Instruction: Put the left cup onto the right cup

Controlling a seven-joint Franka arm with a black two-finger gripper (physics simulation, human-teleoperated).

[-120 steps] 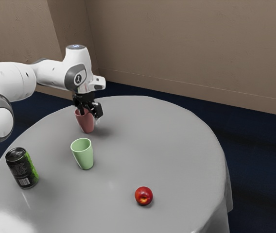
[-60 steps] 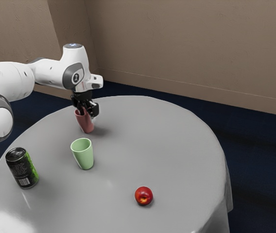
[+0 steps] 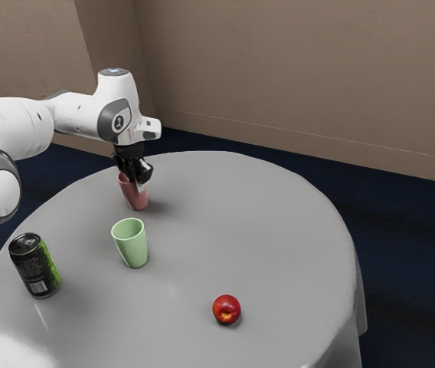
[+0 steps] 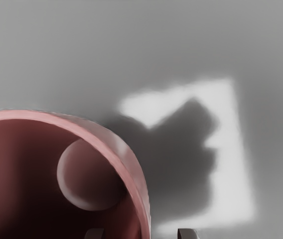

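A pink cup stands upright on the far left part of the round grey table. A green cup stands nearer the front, a short way from it. My gripper hangs right over the pink cup's rim on its right side. In the wrist view the pink cup is just below my hand, and my gripper straddles its wall, one fingertip inside and the other outside. Neither finger touches the wall, so the gripper is open.
A black and green can stands near the table's front left edge. A red apple lies toward the front, right of the green cup. The table's edge drops to a dark blue floor, with tan walls behind.
My hand has shifted slightly to the exterior view's left and stayed at about the same height over the pink cup's rim. Its fingers stand closer together than a second ago. The cups, can and apple have not moved.
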